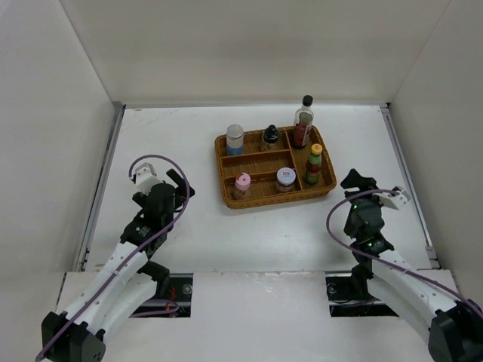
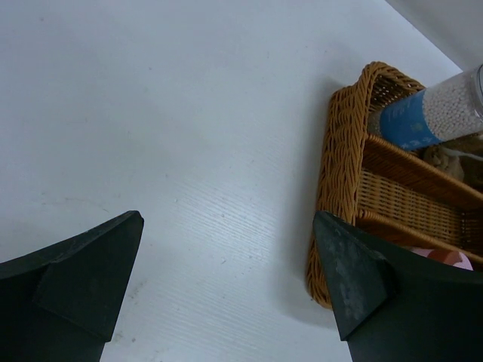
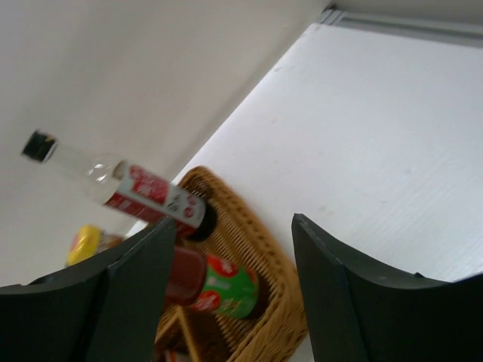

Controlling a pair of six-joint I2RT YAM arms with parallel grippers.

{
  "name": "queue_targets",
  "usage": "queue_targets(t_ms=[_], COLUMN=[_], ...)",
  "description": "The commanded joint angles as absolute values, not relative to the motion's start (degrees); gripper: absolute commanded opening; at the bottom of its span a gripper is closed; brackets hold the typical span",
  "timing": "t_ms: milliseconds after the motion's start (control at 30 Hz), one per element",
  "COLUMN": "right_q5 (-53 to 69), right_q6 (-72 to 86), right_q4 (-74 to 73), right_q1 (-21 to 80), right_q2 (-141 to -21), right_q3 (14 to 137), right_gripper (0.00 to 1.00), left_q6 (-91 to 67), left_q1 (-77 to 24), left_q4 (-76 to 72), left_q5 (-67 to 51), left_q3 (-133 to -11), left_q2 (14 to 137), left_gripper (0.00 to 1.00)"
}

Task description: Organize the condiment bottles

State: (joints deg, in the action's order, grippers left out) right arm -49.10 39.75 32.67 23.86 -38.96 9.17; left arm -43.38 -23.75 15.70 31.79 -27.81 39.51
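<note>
Fingers of our left gripper [image 2: 228,219] and right gripper [image 3: 232,220] hang spread and empty, one on either side of the woven brown wicker basket [image 1: 219,162], inside whose ribbed compartments all six smooth, round, capped condiment bottles [image 1: 315,166] stand upright, so we judge the sorting essentially finished.

A white table [image 1: 189,151] is bearing a brown compartmented wicker basket [image 1: 253,162], sitting right of centre, towards the far edge.
</note>
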Motion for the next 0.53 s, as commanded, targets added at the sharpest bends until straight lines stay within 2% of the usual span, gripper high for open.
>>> queue_targets(t_ms=[0,500], right_q5=[-50.6,-47.0], right_q6=[41.8,43.2], right_q4=[33.8,33.2], right_q1=[20.9,20.0], right_q2=[-38.1,-35.2], right_q3=[9.4,8.1], right_gripper=[0.71,0.73], left_q6=[-45.5,-45.5], left_q1=[-23.1,-24.0], left_q4=[15.6,13.6], left_q5=[28.8,27.5], left_q3=[-28.2,-29.2], left_q2=[39.0,42.0], left_gripper=[1.00,1.00])
